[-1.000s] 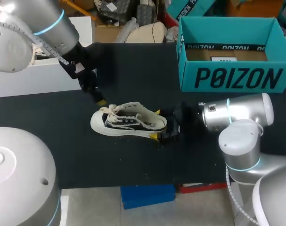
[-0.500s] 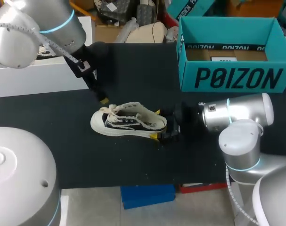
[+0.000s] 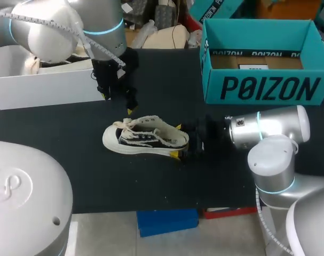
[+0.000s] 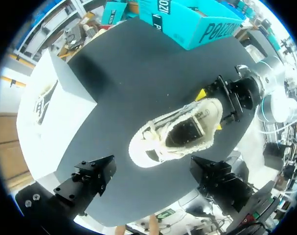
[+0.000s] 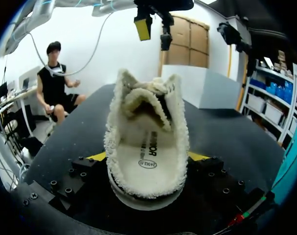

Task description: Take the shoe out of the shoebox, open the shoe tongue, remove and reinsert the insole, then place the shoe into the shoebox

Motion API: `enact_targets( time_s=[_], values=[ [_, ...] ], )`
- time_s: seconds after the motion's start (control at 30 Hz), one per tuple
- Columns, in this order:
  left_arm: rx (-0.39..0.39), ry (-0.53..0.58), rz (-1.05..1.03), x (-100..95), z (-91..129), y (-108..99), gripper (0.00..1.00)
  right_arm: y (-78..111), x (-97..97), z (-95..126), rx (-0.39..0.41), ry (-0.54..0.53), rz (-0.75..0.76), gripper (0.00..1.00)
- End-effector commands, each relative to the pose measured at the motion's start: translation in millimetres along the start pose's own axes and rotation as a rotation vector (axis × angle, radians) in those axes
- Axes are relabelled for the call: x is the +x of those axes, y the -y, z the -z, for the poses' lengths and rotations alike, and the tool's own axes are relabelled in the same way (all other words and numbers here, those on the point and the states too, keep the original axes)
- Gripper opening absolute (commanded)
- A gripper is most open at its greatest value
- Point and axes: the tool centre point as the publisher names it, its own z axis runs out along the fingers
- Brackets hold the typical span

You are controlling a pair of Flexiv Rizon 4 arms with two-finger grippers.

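Blk shoe (image 3: 145, 137) w/ cream fleece lining, white sole, upright.

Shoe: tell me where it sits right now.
Head view: the shoe lies at the black table's middle, left of the teal shoebox, its heel clamped in the right gripper.

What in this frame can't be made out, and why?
Right wrist view: the toe of the shoe, hidden behind its raised tongue.
Left wrist view: the front of the insole, in shadow under the tongue.
Head view: what lies in the white box, mostly covered by the left arm.
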Motion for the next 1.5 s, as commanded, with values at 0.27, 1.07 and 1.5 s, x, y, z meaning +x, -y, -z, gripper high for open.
enact_targets(
  time_s=[0.27, 1.07, 1.5],
  values=[
    [-0.137, 0.1, 0.391, 8.9, 3.2, 5.9, 1.0, 0.3, -0.6, -1.9, 0.001, 0.001, -0.001, 0.0],
    [-0.102, 0.333, 0.394, 99.3, -29.8, 39.0, 1.0, 0.3, -0.6, -1.9, 0.001, 0.001, -0.001, 0.0],
    [-0.178, 0.44, 0.406, 100.1, -74.5, 36.1, 1.0, 0.3, -0.6, -1.9, 0.001, 0.001, -0.001, 0.0]
  ],
)
